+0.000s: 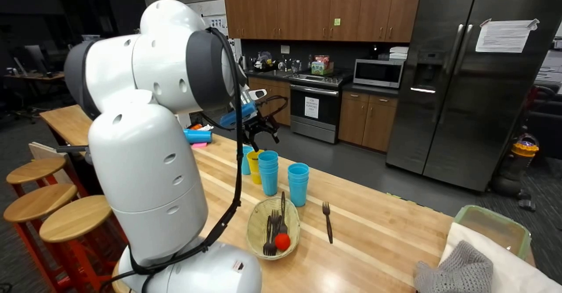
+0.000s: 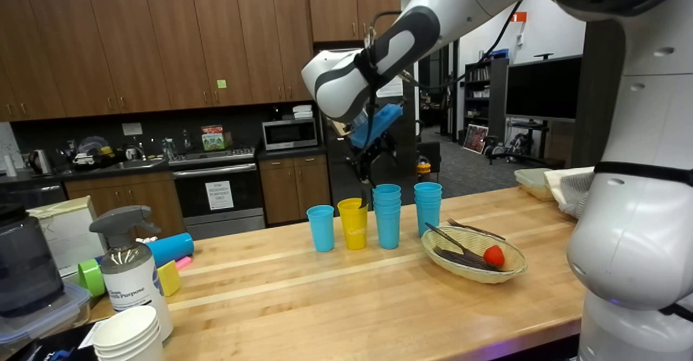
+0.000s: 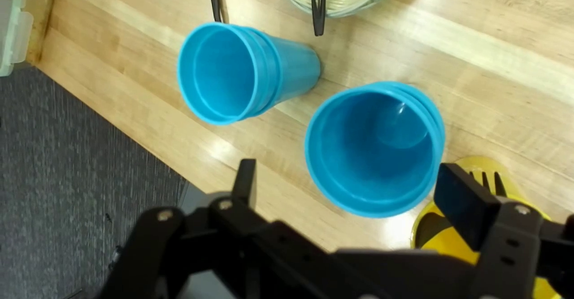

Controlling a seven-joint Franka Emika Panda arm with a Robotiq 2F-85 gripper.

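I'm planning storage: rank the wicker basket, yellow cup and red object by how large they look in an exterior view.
In an exterior view, largest first:
1. Wicker basket
2. Yellow cup
3. Red object

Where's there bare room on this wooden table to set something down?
In an exterior view, the widest free patch lies between the spray bottle and wicker basket, this side of the cup row. Another lies between the loose fork and gray cloth. It's crowded along the cup row, with the gripper above, and where white cups stand near the spray bottle.
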